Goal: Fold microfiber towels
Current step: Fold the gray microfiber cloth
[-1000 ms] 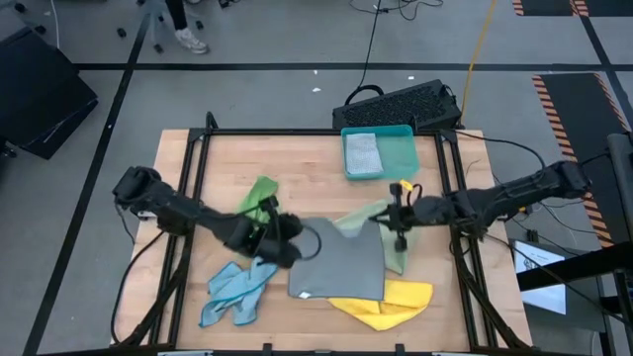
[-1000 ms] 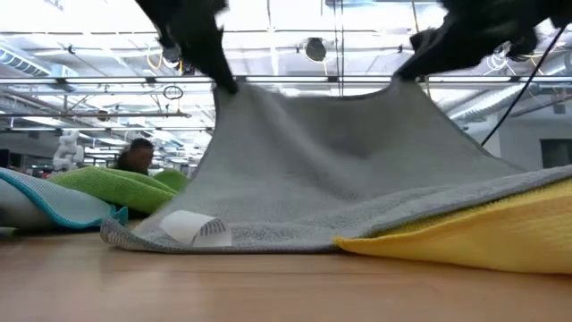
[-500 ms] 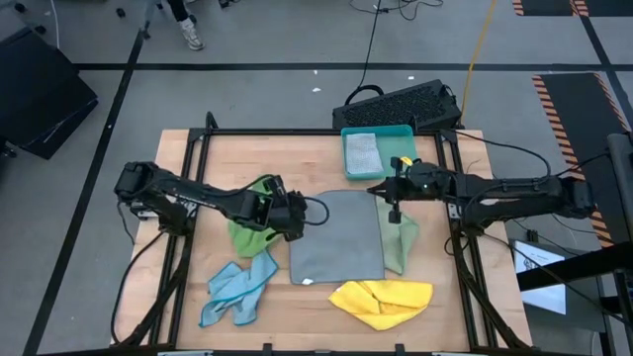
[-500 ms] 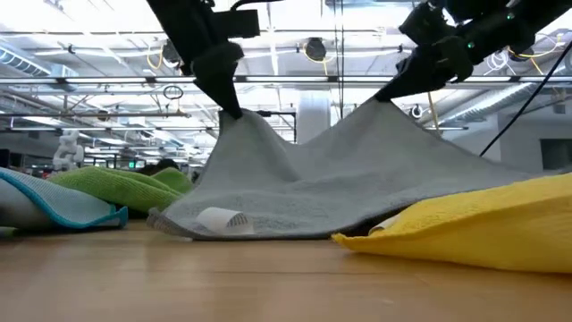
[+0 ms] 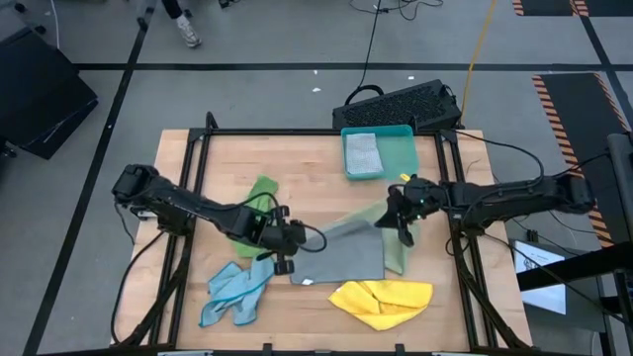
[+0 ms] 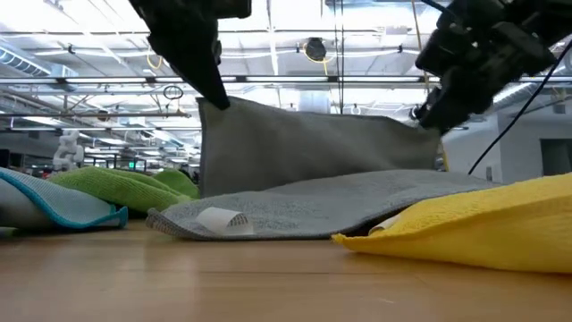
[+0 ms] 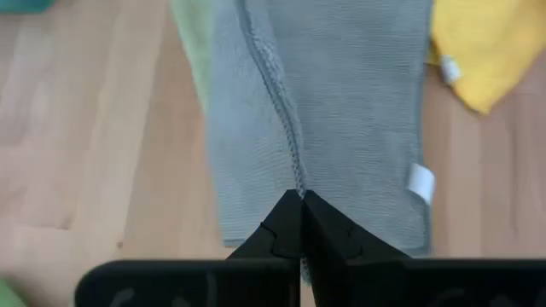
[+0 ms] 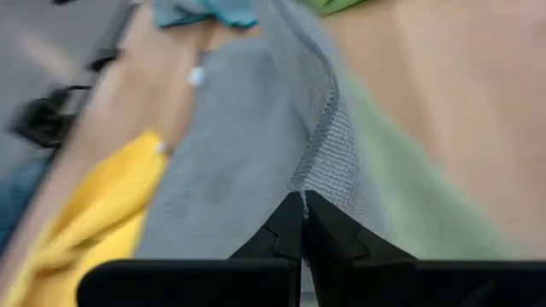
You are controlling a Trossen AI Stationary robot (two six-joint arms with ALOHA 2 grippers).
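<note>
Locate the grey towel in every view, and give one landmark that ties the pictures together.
High view: grey towel at table centre, between both grippers.
Low view: grey towel fills the middle, far edge lifted.
Left wrist view: grey towel ahead of the shut left gripper.
Right wrist view: grey towel ahead of the shut right gripper.
Shared landmark: yellow towel beside it.

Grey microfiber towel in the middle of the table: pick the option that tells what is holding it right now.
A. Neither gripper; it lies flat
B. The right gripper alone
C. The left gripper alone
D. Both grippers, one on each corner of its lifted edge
D: the left gripper and the right gripper each pinch a corner of the grey microfiber towel, whose far edge hangs lifted between them while its near part lies on the table.
</note>
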